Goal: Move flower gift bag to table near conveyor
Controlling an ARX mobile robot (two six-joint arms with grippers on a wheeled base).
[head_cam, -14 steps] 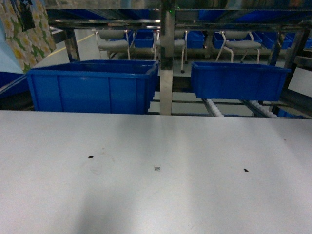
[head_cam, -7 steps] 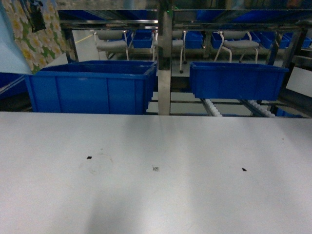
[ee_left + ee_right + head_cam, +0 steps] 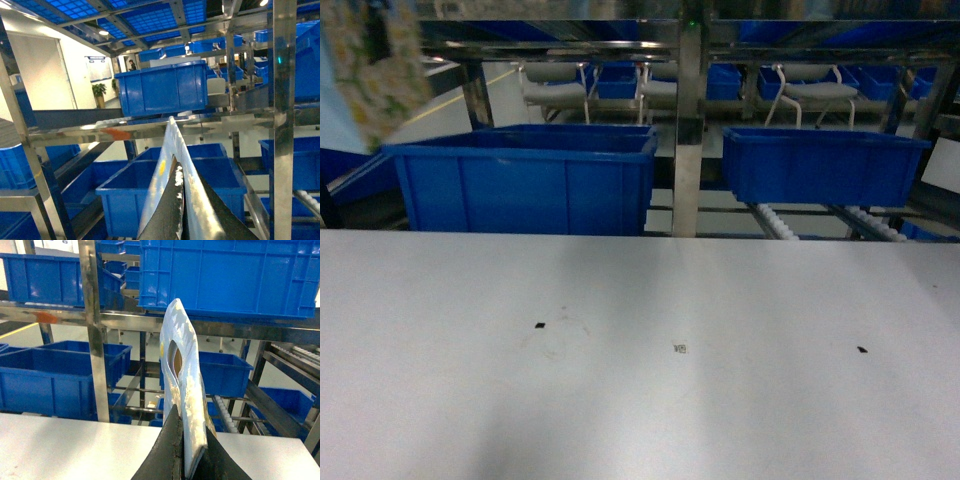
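A: White worktop [image 3: 640,400] up front, roller conveyor [image 3: 780,222] behind it under blue bins [image 3: 525,180].
B: The flower gift bag [image 3: 370,60]?
A: Aloft, upper left, off the worktop. Left claw [image 3: 181,220] pinches its edge; right claw [image 3: 192,460] is clamped on another bag.

Two blue plastic bins stand at the far side: a large bin [image 3: 525,178] on the left and a smaller bin [image 3: 823,165] on the right. Grey chairs [image 3: 556,88] sit farther back, beyond them.
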